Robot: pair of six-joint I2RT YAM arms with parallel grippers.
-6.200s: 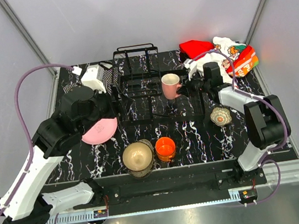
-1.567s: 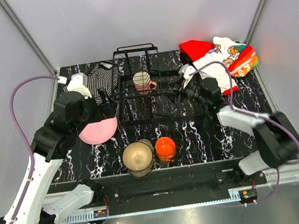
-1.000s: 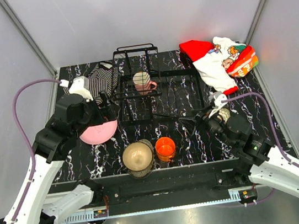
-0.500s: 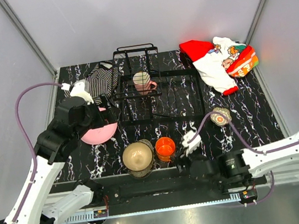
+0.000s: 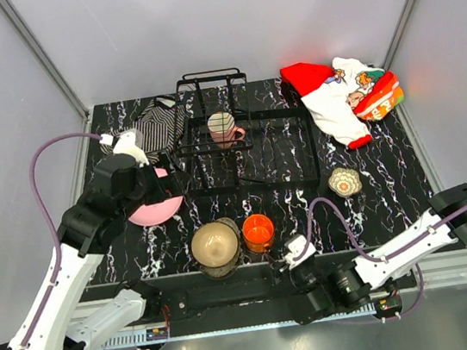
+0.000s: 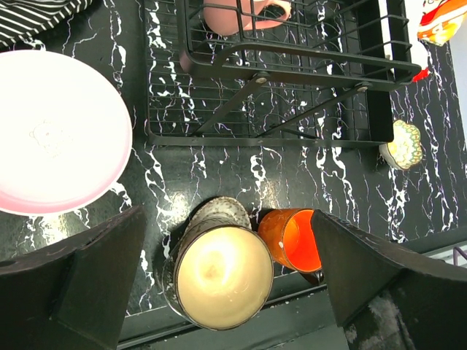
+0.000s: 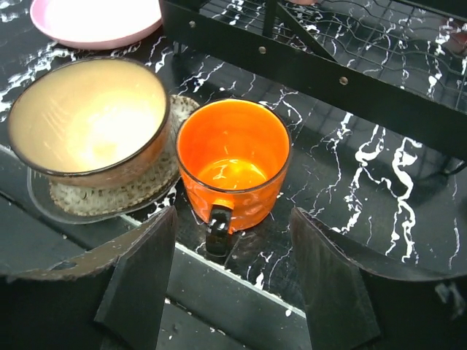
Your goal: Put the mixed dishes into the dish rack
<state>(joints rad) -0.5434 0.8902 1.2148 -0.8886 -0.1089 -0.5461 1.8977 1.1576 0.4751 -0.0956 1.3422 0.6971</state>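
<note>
Small glossy orange cup (image 7: 233, 164) was noted dead ahead of the right claw (image 7: 232, 251), which was spread wide and empty, the dark handle (image 7: 217, 230) turned toward it.

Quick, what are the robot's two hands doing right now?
Left gripper: open, holding nothing.
Right gripper: open, holding nothing, facing the small orange cup.
</note>
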